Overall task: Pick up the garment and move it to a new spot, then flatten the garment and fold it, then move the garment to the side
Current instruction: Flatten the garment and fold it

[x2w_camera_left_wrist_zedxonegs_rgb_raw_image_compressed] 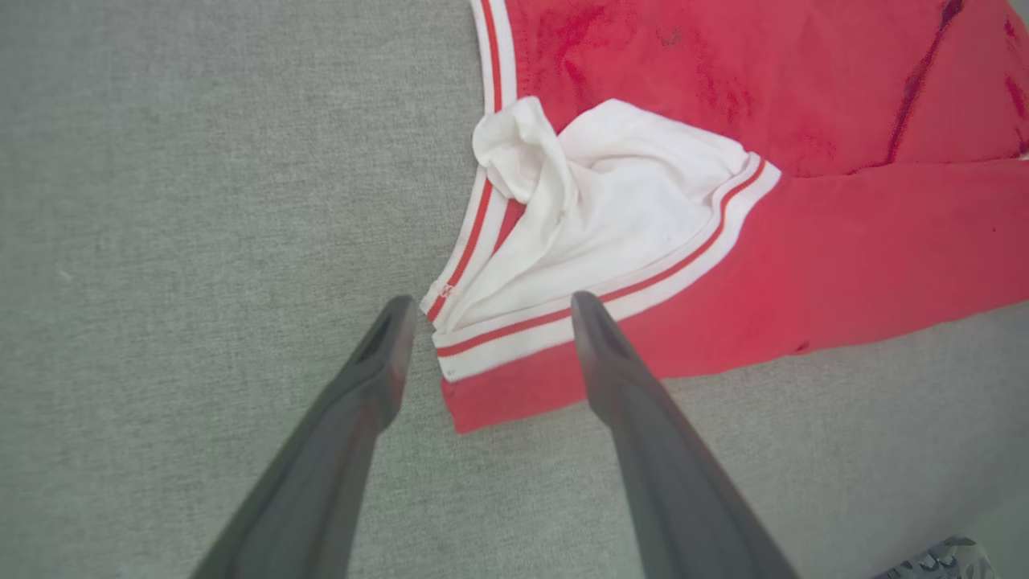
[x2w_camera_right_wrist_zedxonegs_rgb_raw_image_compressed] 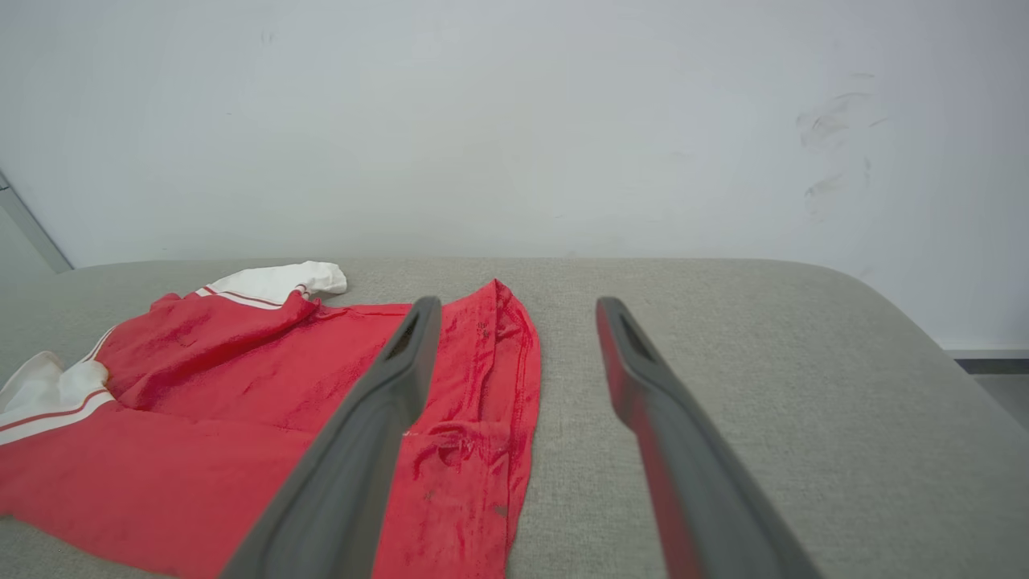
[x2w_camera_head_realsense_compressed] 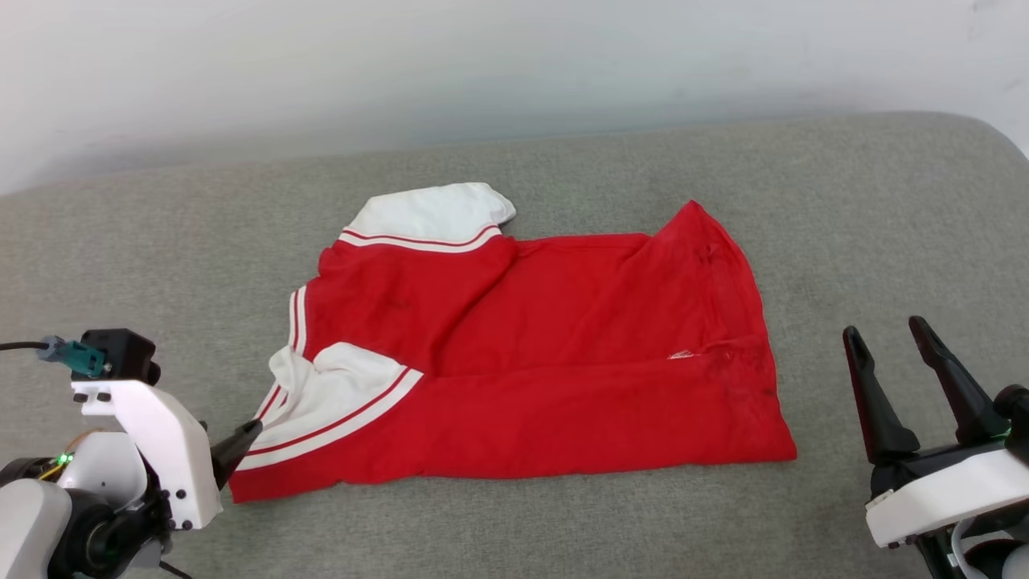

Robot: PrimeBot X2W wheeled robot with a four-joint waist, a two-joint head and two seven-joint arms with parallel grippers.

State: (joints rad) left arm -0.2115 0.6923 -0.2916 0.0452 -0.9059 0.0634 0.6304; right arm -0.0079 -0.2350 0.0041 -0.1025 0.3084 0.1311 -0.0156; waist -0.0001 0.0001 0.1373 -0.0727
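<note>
red garment (x2w_camera_head_realsense_compressed: 555, 362) lies at centre of a grey pad (x2w_camera_head_realsense_compressed: 844, 201) in the head view, its near half doubled up lengthwise into a long band. top sleeve (x2w_camera_head_realsense_compressed: 434, 213), white w/ red stripes, pokes out at the garment's 11 o'clock. near sleeve (x2w_camera_head_realsense_compressed: 346, 386), also white and striped, sits rumpled at its 8 o'clock corner.

left gripper (x2w_camera_left_wrist_zedxonegs_rgb_raw_image_compressed: 490, 305), at 8 o'clock in the head view, has its jaws spread wide and grips nothing. its wrist cam shows the two dark fingers (x2w_camera_left_wrist_zedxonegs_rgb_raw_image_compressed: 631, 402) straddling the striped cuff at that corner, one over bare pad, the other over red cloth. can't tell whether the tips touch the fabric.

right gripper (x2w_camera_head_realsense_compressed: 884, 330) stands at 4 o'clock, well apart from the garment's hem edge, jaws likewise wide w/ nothing btwn them, fingers pointing toward 12. from its wrist cam the hem side passes behind one finger, w/ bare pad behind the other.

pale wall (x2w_camera_head_realsense_compressed: 482, 64) backs the pad at 12 o'clock.
</note>
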